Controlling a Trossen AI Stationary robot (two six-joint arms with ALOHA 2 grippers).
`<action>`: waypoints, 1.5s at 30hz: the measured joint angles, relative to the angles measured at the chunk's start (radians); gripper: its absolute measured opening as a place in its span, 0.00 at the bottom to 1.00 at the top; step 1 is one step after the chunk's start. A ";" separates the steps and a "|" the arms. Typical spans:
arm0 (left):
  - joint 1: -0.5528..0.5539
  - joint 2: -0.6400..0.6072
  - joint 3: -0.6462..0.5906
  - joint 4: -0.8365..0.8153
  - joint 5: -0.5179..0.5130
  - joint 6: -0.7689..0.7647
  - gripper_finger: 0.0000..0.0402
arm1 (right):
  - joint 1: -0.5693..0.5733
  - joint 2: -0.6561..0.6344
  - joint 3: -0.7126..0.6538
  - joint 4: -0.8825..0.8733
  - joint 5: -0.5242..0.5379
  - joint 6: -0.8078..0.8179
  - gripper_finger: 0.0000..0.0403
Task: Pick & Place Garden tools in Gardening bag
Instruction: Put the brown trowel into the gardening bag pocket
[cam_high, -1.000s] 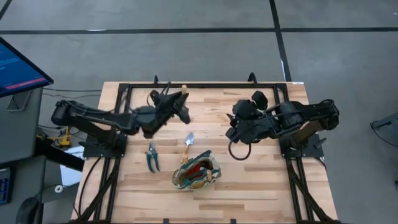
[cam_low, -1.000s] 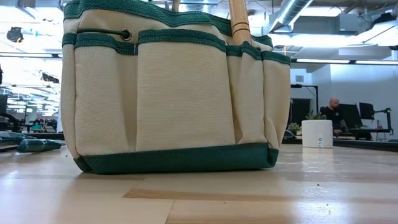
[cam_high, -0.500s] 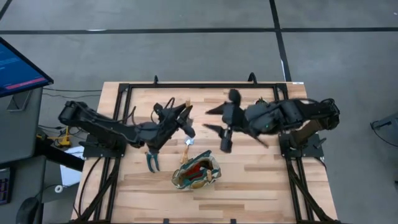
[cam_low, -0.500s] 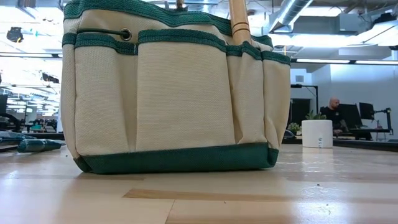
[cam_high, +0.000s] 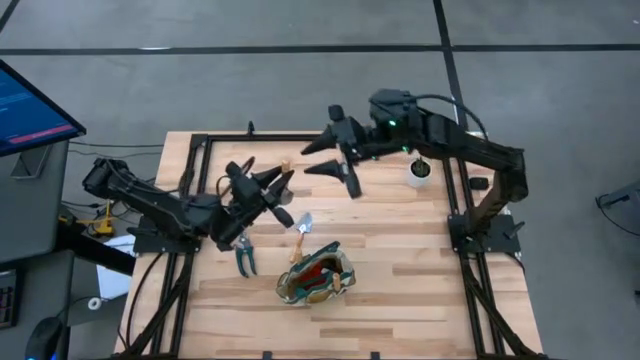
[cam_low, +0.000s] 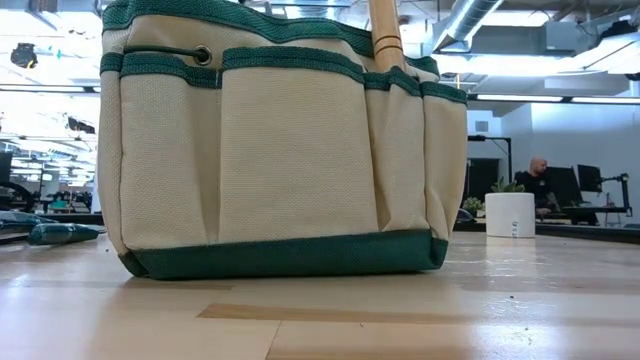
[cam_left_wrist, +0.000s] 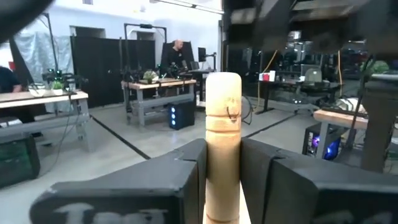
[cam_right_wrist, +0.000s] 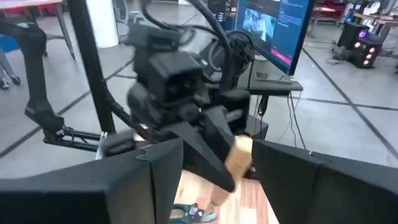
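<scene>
Gardening bag (cam_high: 316, 278), tan fabric with green trim and outer pockets, upright near the table's front edge, a wooden handle (cam_low: 384, 32) rising from it. Silver-bladed trowel (cam_high: 301, 232) lies just behind the bag; green-handled pruning shears (cam_high: 245, 254) lie to its left. A wooden-handled tool (cam_left_wrist: 222, 146) is clamped upright between dark fingers.

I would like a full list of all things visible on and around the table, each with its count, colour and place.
gardening bag: one, tan and green outside, red inside, front middle of table; a wooden handle sticks up from it.
trowel: one, silver blade, wooden handle, flat behind the bag.
pruning shears: one, green handles, left of the bag.
white pot: one, with plant, back right.
wooden-handled tool: one, light wood, gripped in the left hand.
monitor: one, blue screen, left of the table.
left hand: shut on the tool, left middle.
right hand: open, raised at the back.
</scene>
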 joint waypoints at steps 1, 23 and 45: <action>0.000 -0.008 0.000 0.001 0.000 0.012 0.11 | -0.012 0.011 -0.001 0.021 -0.012 0.011 0.46; 0.169 -0.014 0.001 0.014 -0.033 0.121 0.11 | -0.040 0.080 0.000 0.140 0.248 0.098 0.39; 0.189 -0.016 0.001 0.036 0.008 0.127 0.11 | -0.109 0.100 -0.001 0.209 0.121 0.167 0.53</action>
